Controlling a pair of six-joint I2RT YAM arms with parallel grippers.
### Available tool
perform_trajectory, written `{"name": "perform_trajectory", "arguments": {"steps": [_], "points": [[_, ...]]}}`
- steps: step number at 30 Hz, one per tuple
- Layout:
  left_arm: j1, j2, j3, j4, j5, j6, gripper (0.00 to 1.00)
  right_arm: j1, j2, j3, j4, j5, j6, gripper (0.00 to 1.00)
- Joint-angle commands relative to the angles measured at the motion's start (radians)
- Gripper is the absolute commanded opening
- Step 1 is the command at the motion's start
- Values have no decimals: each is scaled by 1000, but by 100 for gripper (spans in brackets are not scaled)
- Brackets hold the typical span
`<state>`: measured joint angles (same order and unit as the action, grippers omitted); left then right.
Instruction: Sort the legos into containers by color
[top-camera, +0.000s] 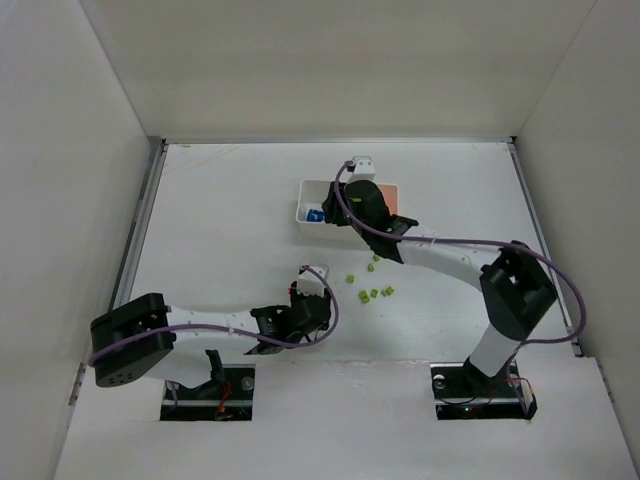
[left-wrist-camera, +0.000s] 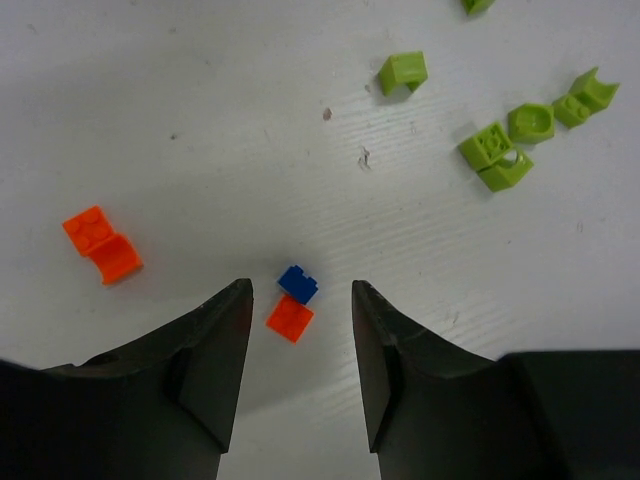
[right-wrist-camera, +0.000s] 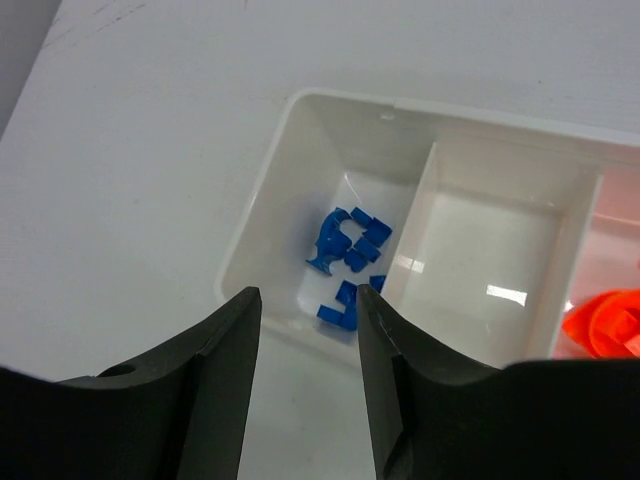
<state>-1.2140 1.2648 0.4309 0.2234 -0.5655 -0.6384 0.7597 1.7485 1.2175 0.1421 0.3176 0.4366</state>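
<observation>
My left gripper is open just above the table, with a blue lego and an orange-red lego lying side by side between its fingertips, untouched. Two more orange-red legos lie to the left, and several yellow-green legos lie at the upper right. My right gripper is open and empty above the near wall of the white tray. Its left container holds several blue legos, the middle container has nothing in it, and orange-red legos show in the right one.
Seen from above, the tray sits at the table's middle back, partly under the right arm. Yellow-green legos are scattered between the two arms. The left gripper hangs near the front centre. Side walls border the table.
</observation>
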Motion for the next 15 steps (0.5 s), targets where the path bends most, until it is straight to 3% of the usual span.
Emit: {"name": "perform_trajectory", "arguments": {"steps": [1, 9, 15], "points": [[-14, 36, 22, 31, 7, 19, 41, 3, -101, -100, 74, 29, 4, 49], [21, 62, 23, 17, 3, 3, 39, 3, -271, -329, 105, 40, 28, 48], [18, 108, 52, 19, 26, 22, 38, 3, -311, -386, 113, 40, 39, 48]]}}
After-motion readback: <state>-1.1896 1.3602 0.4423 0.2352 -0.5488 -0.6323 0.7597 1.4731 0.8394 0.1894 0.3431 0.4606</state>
